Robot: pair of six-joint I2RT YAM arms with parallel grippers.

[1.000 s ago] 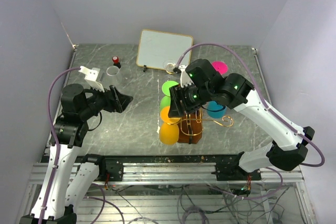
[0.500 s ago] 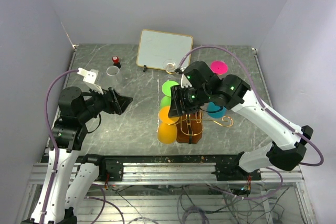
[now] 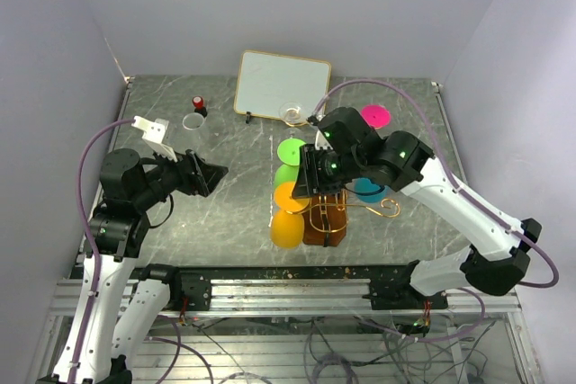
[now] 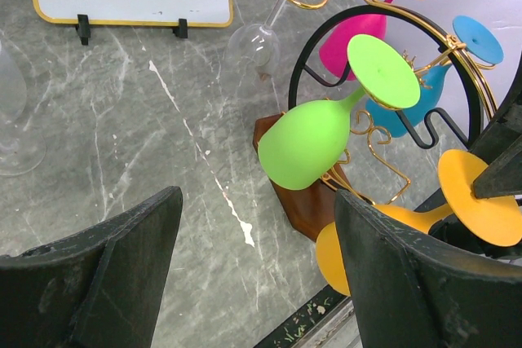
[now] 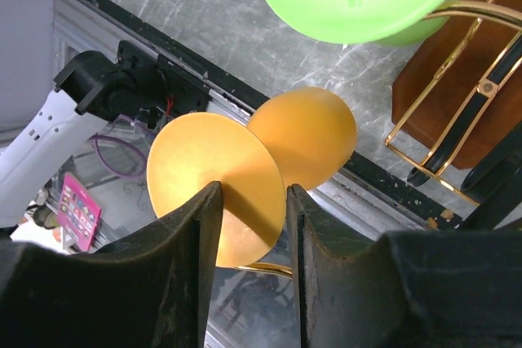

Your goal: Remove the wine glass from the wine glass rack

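Observation:
The wine glass rack (image 3: 326,222) is a brown wooden stand with gold wire arms, right of the table's middle. Green (image 3: 290,150), orange (image 3: 287,227), blue (image 3: 369,190), pink (image 3: 376,116) and clear (image 3: 291,114) wine glasses hang from it. My right gripper (image 3: 304,183) hovers over the orange glass. In the right wrist view its jaws (image 5: 253,191) stand a narrow gap apart, right in front of the orange foot disc (image 5: 216,185), and I see no grip. My left gripper (image 3: 212,174) is wide open and empty, left of the rack (image 4: 287,201).
A white framed board (image 3: 282,85) stands at the back. A small clear cup (image 3: 193,121) and a red-capped item (image 3: 197,102) sit at the back left. The table's front rail (image 3: 288,269) runs just in front of the orange bowl.
The right gripper has shifted slightly over the orange glass's foot. The left arm barely moved, then held still. All glasses still hang on the rack.

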